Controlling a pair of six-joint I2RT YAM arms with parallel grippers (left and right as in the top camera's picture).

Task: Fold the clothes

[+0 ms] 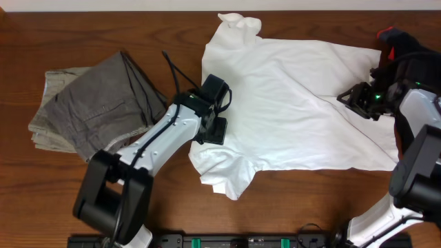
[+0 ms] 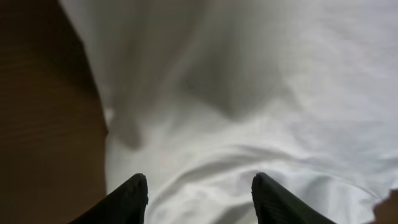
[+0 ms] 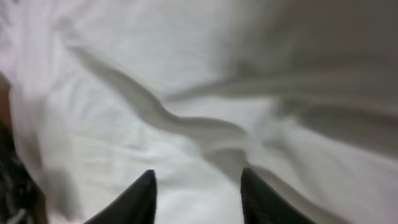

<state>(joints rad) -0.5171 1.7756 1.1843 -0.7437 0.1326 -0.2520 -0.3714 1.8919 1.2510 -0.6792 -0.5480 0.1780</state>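
A white shirt (image 1: 303,103) lies spread and rumpled across the right half of a dark wood-grain tabletop (image 1: 69,27). One sleeve is bunched at the far side and another curls toward the near side. Grey-khaki trousers (image 1: 96,103) sit folded at the left, apart from the shirt. The left pincer (image 2: 199,196) hangs over the shirt's left edge, jaws apart, holding nothing. The right pincer (image 3: 198,186) is likewise spread above the creased right side. A black rail (image 1: 241,241) lines the near edge.

Soft even light, blurred wrist views
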